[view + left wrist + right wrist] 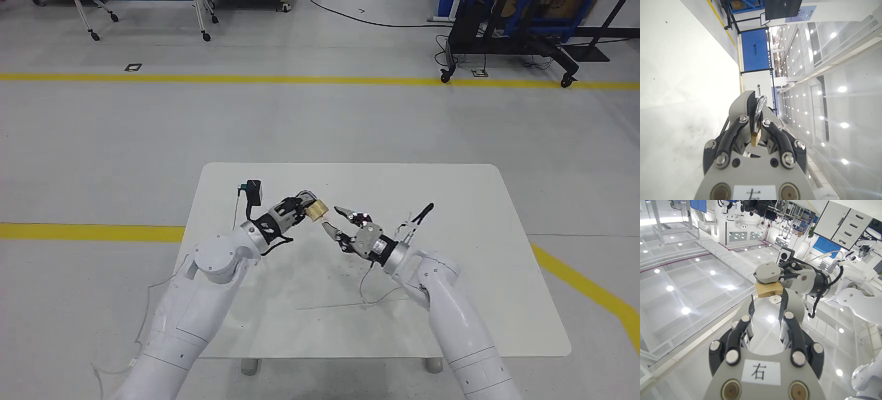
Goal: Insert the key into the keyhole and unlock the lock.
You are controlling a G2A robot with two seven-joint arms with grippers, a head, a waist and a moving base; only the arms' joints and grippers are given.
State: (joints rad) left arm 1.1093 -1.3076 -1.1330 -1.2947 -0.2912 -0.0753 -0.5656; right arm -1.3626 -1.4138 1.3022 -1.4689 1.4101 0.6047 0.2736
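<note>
Our left jaws are clamped on the lock (pixel 769 290), held in the air above the worktop (pixel 450 300), with its keyhole (pixel 773 294) face turned toward our right jaws. Those stand apart with nothing in the gap, and the lock sits just beyond their tips. We cannot make out the key with certainty. If we close or push off-line here, we judge the lock could pivot in the left grip, slip out and drop.

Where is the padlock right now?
In the top view the brass padlock is held over the table, left of centre, in the left tool, facing the open right tool.
</note>
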